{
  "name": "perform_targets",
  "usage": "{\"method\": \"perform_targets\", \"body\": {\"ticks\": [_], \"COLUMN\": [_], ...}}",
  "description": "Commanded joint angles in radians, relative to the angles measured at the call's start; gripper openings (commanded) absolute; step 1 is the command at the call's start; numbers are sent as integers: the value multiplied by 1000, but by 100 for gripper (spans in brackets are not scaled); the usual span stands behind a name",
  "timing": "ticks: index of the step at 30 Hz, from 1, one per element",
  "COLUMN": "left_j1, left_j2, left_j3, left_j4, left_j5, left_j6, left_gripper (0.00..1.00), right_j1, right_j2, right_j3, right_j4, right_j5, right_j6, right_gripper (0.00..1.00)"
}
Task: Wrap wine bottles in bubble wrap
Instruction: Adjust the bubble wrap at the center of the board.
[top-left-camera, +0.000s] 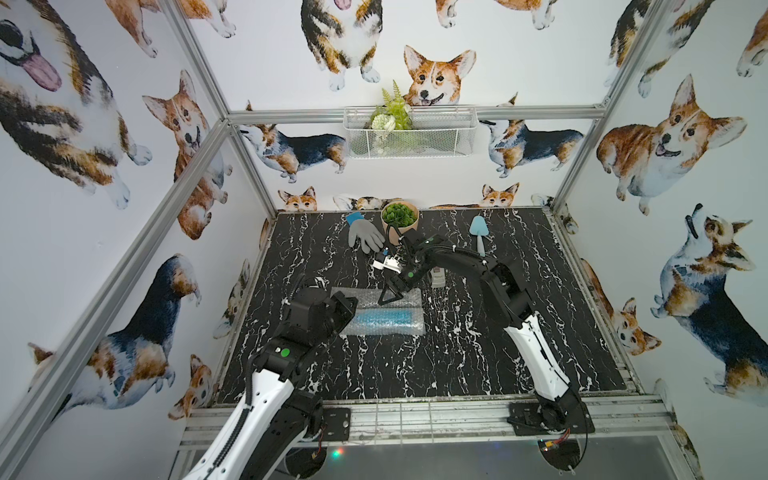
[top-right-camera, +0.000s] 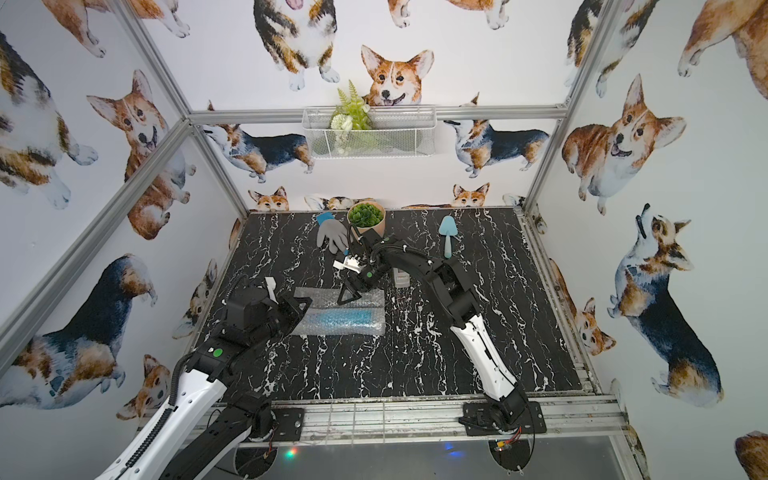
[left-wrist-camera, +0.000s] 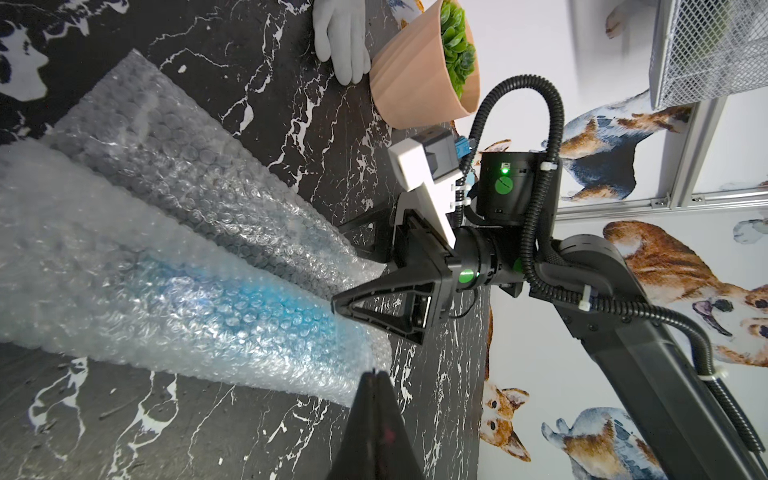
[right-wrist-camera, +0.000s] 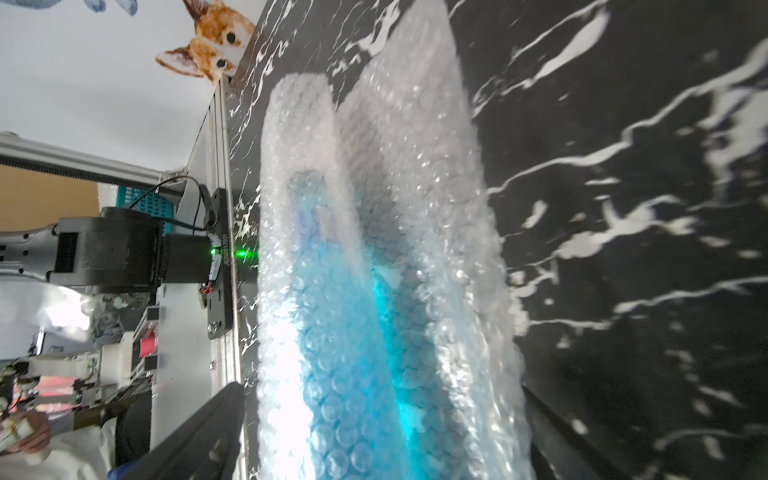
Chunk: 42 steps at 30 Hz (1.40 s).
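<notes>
Bubble wrap (top-left-camera: 374, 330) is lying folded over the wine bottle (top-left-camera: 386, 320), which is showing blue through it, between the fingers of my right pincer (top-left-camera: 388, 298). That pincer is standing wide open astride the roll. My left pincer (left-wrist-camera: 375, 376) is sitting closed, tips meeting well above the wrap's end; it is not pinching the wrap.
</notes>
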Motion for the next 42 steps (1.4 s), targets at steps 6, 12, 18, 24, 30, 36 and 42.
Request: {"method": "perform_targets", "body": {"ticks": [6, 12, 18, 24, 30, 36, 42], "left_j1": [5, 5, 11, 16, 16, 16, 16], "left_j2": [-5, -3, 11, 13, 2, -5, -15], "left_j3": [9, 15, 26, 28, 21, -16, -41], "left_j4": [44, 33, 35, 30, 26, 36, 42], "left_j5": [31, 28, 26, 27, 5, 2, -1], "left_j6": [14, 23, 28, 29, 13, -25, -37], "left_gripper": [0, 0, 0, 0, 0, 0, 0], "right_j1": [7, 21, 60, 116, 164, 211, 294], "right_j2": [-18, -92, -201, -278, -383, -490, -524], "right_j3": [-31, -116, -253, -360, -543, -733, -829], "right_j4": [10, 73, 163, 224, 418, 669, 791], "right_j5": [75, 46, 96, 226, 336, 463, 704], "right_j6": [-29, -62, -87, -131, -107, -82, -163], "right_gripper": [93, 89, 89, 88, 85, 83, 85]}}
